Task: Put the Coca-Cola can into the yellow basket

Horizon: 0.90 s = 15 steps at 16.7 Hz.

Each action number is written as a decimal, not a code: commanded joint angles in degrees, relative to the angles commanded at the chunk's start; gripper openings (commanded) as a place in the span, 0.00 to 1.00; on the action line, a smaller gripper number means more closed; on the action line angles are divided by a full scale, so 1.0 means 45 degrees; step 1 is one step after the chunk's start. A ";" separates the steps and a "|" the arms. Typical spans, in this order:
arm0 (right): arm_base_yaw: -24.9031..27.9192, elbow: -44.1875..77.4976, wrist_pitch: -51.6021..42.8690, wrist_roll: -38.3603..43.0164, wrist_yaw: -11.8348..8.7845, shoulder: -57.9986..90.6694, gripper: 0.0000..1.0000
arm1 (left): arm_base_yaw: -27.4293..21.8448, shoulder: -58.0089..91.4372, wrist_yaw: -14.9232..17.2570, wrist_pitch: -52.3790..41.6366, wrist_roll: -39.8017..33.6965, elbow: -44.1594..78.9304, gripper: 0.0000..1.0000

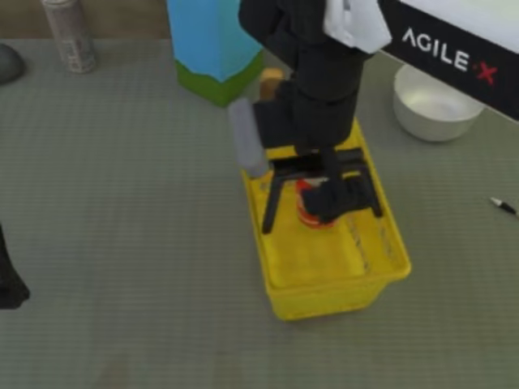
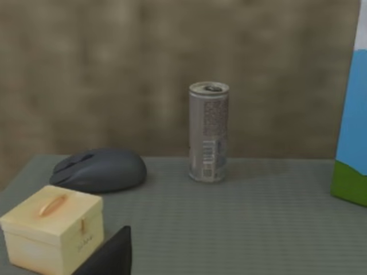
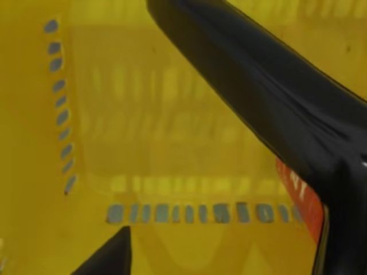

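1. Your left arm [image 1: 10, 279] stood parked at the near left edge of the table in the top view. Its gripper did not show there, and only a dark finger tip [image 2: 112, 255] entered the left wrist view, so I could not tell whether that claw was apart or together.
2. Nearest that wrist camera sat a cream box with an orange handle [image 2: 54, 229], and just behind it a dark grey mouse [image 2: 98, 170].
3. The yellow basket [image 1: 324, 296] stood right of the table's centre, its near half bare.
4. Your right gripper [image 1: 324, 203] had reached down inside the basket, beneath the black handles [image 1: 320, 166].
5. The Coca-Cola can [image 1: 306, 212] was inside the basket, upright, between the dark fingers. In the right wrist view one finger [image 3: 269, 109] lay against the can's red side [image 3: 301, 200]. The claw was open.
6. Whether the can touched the basket floor could not be determined.
7. Farther back, you had a white bowl [image 1: 434, 105] at the right, a blue and green carton [image 1: 212, 44] behind the basket, and a grey patterned can [image 2: 209, 133] at the far left.
8. A small pen-like item [image 1: 503, 206] lay near the right edge.
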 joint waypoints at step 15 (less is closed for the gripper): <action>0.0003 -0.0115 0.0100 0.0003 0.0000 -0.0016 0.17 | 0.0000 0.0000 0.0000 0.0000 0.0000 0.0000 1.00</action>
